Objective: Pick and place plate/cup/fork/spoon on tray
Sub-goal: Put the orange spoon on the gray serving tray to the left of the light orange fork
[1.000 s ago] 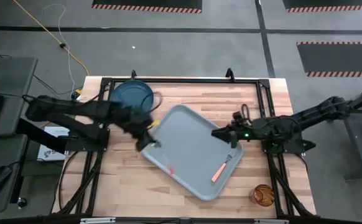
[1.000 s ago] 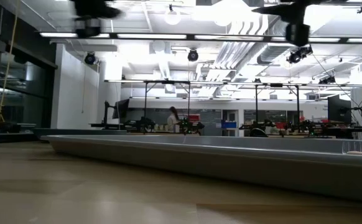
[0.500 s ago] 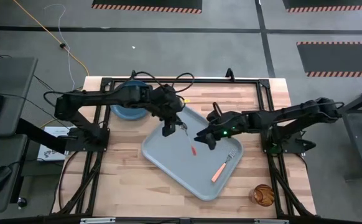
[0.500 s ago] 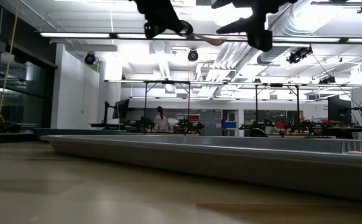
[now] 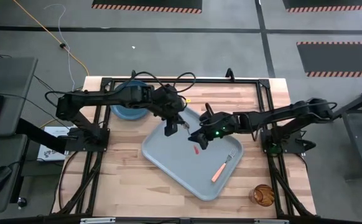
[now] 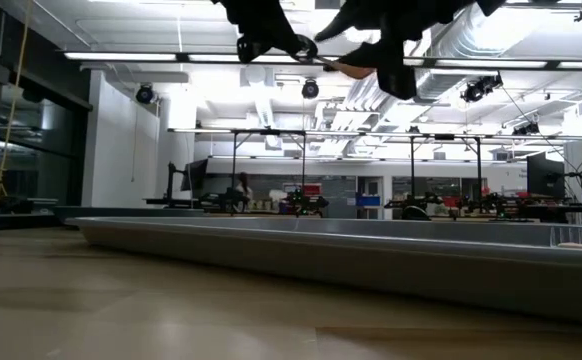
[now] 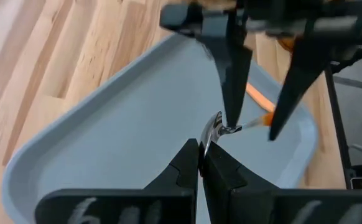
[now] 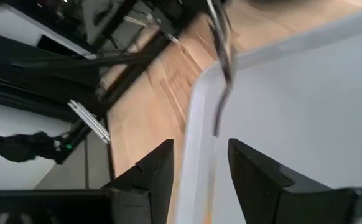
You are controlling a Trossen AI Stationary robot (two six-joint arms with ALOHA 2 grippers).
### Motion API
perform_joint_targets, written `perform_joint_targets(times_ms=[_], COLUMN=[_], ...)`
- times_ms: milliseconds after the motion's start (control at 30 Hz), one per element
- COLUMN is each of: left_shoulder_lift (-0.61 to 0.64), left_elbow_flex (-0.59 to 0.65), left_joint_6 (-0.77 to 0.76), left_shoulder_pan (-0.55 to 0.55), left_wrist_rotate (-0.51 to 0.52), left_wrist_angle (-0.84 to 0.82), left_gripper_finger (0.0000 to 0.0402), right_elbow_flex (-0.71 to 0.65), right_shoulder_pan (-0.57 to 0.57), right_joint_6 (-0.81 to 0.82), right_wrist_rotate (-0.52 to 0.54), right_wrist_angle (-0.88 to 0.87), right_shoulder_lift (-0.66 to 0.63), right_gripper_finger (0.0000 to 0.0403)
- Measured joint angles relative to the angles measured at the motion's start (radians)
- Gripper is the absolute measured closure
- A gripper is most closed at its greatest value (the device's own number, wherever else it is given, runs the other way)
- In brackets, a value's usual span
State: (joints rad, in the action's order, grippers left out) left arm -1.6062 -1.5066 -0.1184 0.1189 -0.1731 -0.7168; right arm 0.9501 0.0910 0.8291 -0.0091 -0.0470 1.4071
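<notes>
Two dark arms meet over the tray (image 5: 168, 155), which lies askew on our pale wooden table (image 5: 255, 99), one corner toward the plate (image 5: 125, 107) at the table's far left and another toward the cup (image 5: 263, 195), which stands off the tray near the table's front right corner. We see the left gripper (image 5: 170, 127) above the tray's upper part with its fingers pressed together on the silver bowl of the spoon (image 7: 221, 129); from its wrist camera the red-orange handle runs outward, away from the fingers. The right gripper (image 5: 201, 138) hangs just beside that handle with its fingers (image 8: 255, 174) parted, and from its wrist view we cannot tell that they touch the spoon. The fork (image 5: 222, 167) lies flat on the tray's right part, tines away from the table's front edge. Below the table lies grey floor with striped mats and an orange cable. From table height we look across the tray's long lip (image 6: 371, 255) into a bright workshop with white ceiling ducts, strip lights and metal benches, where a person (image 6: 243, 190) stands far back.
</notes>
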Motion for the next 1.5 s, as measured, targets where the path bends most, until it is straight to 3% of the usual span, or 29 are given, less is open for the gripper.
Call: perform_joint_targets(times_ms=[567,667,833,967,1200,1367,1500], left_shoulder_lift=[0.0,0.0,0.0,0.001,0.083,0.163,0.201], left_elbow_flex=[0.0,0.0,0.0,0.0,0.0,0.0,-0.001], left_joint_6=[0.018,0.018,0.018,0.02,0.052,0.069,0.048], left_shoulder_pan=[-0.002,-0.002,-0.001,0.001,0.069,0.127,0.169], left_wrist_rotate=[0.0,0.0,-0.001,-0.002,0.08,0.154,0.157], left_wrist_angle=[0.005,0.002,0.002,0.0,-0.049,-0.047,-0.031], left_gripper_finger=[0.0401,0.0401,0.0397,0.0374,0.0309,0.0279,0.0276], right_elbow_flex=[0.0,0.0,0.0,0.0,-0.007,-0.159,-0.347], right_shoulder_pan=[-0.005,-0.011,-0.022,-0.026,0.017,0.166,0.358], right_joint_6=[0.001,0.0,-0.001,-0.004,0.01,0.244,0.593], right_wrist_rotate=[-0.003,-0.004,-0.018,-0.033,-0.007,0.075,0.305], right_wrist_angle=[-0.016,-0.017,-0.018,-0.052,-0.347,-0.317,-0.043], right_shoulder_lift=[0.011,0.011,0.011,0.002,-0.086,-0.187,-0.241], right_gripper_finger=[0.0273,0.0303,0.039,0.0394,0.04,0.0401,0.0402])
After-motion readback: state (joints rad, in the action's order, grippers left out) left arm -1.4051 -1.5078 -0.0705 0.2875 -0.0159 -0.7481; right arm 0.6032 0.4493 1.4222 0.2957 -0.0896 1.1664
